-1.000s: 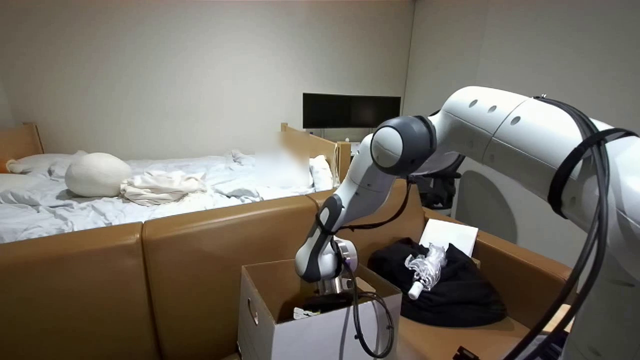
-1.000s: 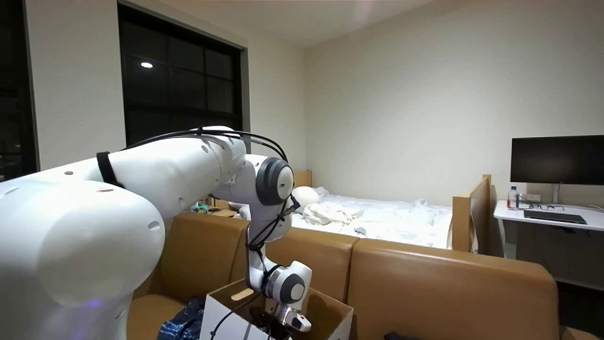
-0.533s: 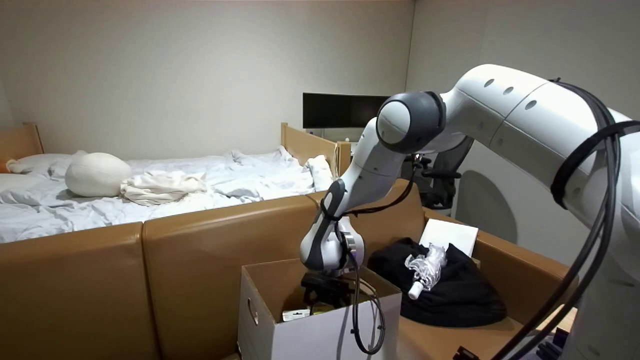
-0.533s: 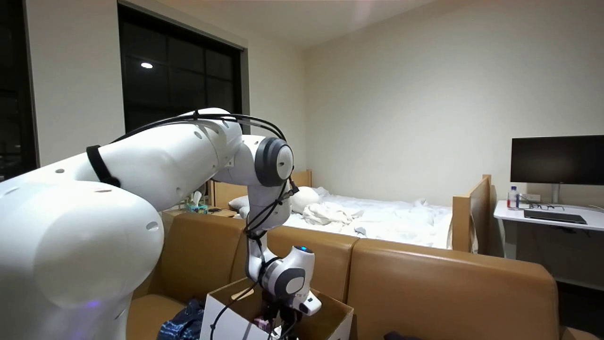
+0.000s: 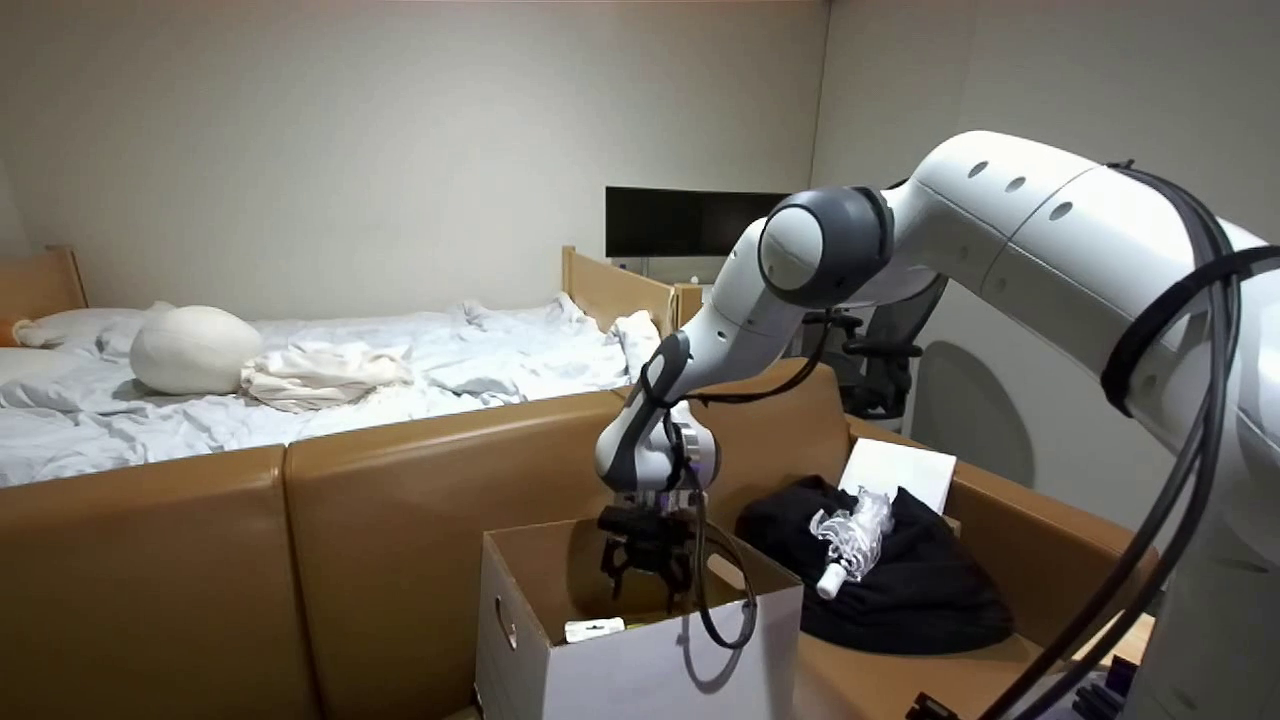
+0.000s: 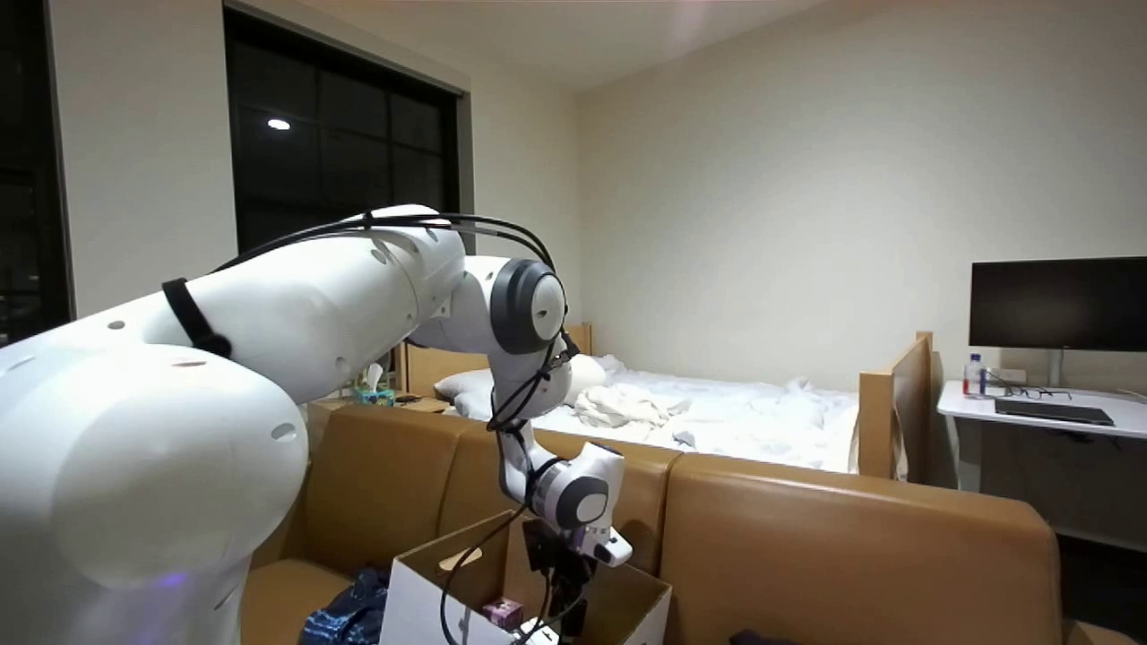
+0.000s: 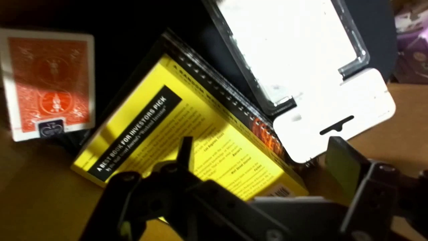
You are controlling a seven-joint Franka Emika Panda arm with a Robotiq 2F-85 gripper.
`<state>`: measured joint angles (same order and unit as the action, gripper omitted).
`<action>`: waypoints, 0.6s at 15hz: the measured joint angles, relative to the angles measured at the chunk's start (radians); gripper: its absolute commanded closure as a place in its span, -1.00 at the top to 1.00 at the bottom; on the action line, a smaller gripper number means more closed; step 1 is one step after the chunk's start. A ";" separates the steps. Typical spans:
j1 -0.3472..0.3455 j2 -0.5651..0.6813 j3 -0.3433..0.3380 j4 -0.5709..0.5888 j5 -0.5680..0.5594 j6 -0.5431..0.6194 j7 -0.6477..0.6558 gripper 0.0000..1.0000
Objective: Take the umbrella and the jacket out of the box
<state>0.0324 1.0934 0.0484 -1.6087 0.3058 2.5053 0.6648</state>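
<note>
The box point(image 5: 670, 675), white outside and brown inside, stands on the sofa in both exterior views. Beside it on the seat, in an exterior view, lies the bulky black jacket point(image 5: 905, 610). On top of the jacket rests the umbrella point(image 5: 856, 535), folded, see-through, with a white handle point(image 5: 831, 581). Neither shows in the wrist view. My gripper point(image 5: 643, 598) points down inside the upper part of the box, fingers spread wide. In the wrist view the gripper point(image 7: 260, 144) is open with nothing between its fingers, above a yellow book point(image 7: 200, 134).
Inside the box also lie a red card pack point(image 7: 53, 80), a white package point(image 7: 334, 117) and a purple item point(image 7: 413, 57). Cables point(image 5: 735, 640) loop over the box's front wall. The sofa backrest point(image 5: 450, 480) rises behind. Dark blue cloth point(image 6: 349, 614) lies beside the box.
My gripper has risen from deep in the box to near its rim, staying open, and more of the contents shows. The umbrella, jacket and box have not moved.
</note>
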 measured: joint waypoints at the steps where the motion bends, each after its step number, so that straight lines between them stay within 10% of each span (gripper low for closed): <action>1: 0.008 0.002 -0.010 0.027 -0.010 -0.087 0.000 1.00; 9: 0.133 0.125 -0.069 0.327 -0.179 -0.621 -0.005 1.00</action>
<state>0.1651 1.2186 -0.0210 -1.2815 0.1263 1.8843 0.6595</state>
